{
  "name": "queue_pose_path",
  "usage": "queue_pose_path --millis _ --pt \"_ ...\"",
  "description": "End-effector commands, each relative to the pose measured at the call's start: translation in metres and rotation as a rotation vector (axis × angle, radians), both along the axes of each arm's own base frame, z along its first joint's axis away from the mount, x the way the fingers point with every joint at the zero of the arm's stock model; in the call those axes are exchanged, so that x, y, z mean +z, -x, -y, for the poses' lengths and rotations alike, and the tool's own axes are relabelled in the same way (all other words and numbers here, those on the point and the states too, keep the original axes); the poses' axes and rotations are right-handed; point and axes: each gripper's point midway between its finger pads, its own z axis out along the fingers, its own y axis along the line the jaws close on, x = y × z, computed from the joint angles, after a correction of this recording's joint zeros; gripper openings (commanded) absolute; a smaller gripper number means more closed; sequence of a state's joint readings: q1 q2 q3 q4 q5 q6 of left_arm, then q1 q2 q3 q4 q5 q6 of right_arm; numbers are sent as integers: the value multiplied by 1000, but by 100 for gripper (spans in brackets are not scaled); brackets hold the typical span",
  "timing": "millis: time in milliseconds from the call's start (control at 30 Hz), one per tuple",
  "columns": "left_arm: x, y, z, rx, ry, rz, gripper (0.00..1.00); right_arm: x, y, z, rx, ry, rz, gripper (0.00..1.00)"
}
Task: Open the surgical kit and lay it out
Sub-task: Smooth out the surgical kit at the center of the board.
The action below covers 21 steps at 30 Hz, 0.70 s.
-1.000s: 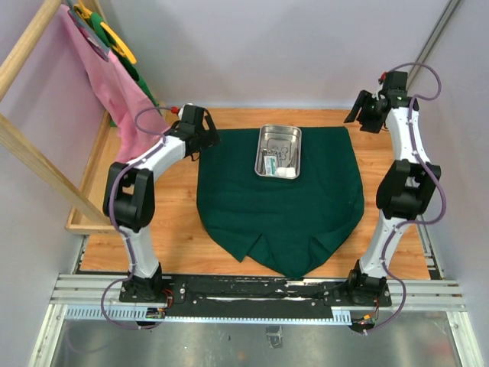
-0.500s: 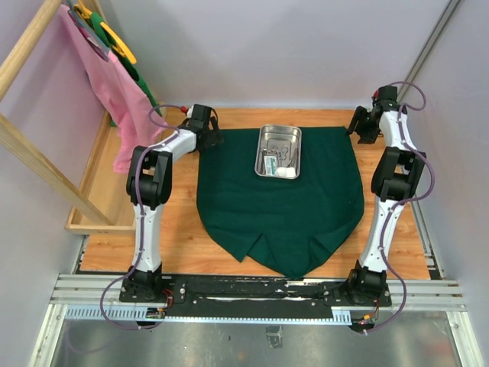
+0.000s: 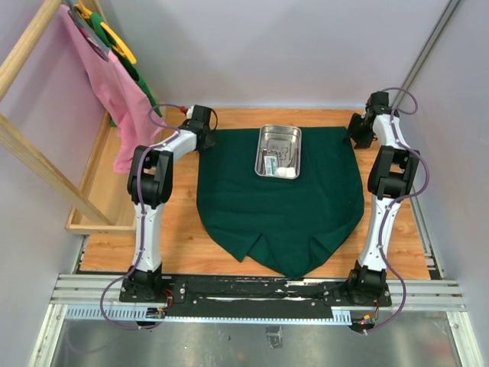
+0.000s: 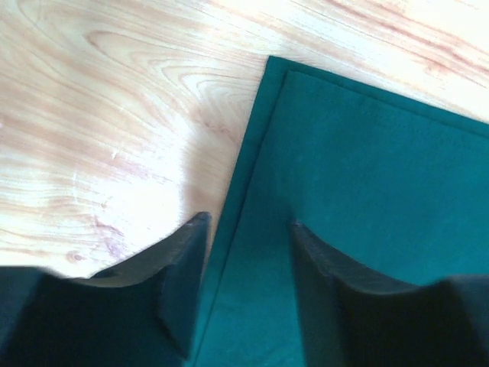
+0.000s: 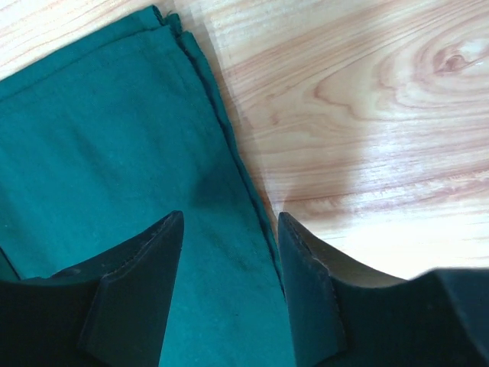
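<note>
Pale wood tabletop (image 3: 172,222) runs under both of my wrists, with the dark green cloth wrap (image 3: 279,206) spread flat across it. My left gripper (image 4: 246,237) hangs low at the wrap's far left corner with its 2 fingers (image 4: 183,267) parted. The stitched hem runs up between them, so 1 finger is over bare wood and the other over green cloth. My right gripper (image 5: 229,225) sits at the opposite far corner, likewise spread. The wrap's doubled edge passes between its 2 fingers, again cloth on 1 side and wood on the other. Neither gripper grasps anything. The fingertips seem to hover just above the cloth, though the wrist views do not settle whether they touch.

Between my 2 grippers, well apart from each, the steel tray (image 3: 260,145) rests on the wrap toward its far edge. A white gauze wad (image 3: 285,173) lies in the tray's near corner, on my right gripper's side, with a small white packet (image 3: 271,163) just beside it. Out past my left gripper, a pink cloth (image 3: 107,84) hangs from a wooden frame (image 3: 30,153).
</note>
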<state>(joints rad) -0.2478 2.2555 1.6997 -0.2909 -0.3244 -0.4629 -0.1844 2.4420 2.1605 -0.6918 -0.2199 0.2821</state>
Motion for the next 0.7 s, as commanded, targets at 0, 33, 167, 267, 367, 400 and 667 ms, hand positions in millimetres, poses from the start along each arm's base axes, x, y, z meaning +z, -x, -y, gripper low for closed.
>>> queue_pose_path --millis 0,33,167,267,367,400,667 --pt "-31 9 -6 -1 -24 -73 40 -23 3 -16 42 41 -44 52" --pt "-32 9 -6 -4 -21 -75 31 -25 4 -20 51 46 -50 50" --pt "-31 7 -4 -7 -10 -67 0 -35 7 -28 76 55 -71 35" --pt "-28 3 0 -19 2 -54 0 -39 8 -31 78 49 -81 22" --pt "-21 -6 4 -38 14 -26 0 -39 7 -28 72 59 -77 12" --pt "-17 -9 6 -40 18 -14 0 -38 5 -28 70 59 -70 9" --pt "0 -51 11 -57 27 55 0 -25 -25 -5 -34 42 26 1"
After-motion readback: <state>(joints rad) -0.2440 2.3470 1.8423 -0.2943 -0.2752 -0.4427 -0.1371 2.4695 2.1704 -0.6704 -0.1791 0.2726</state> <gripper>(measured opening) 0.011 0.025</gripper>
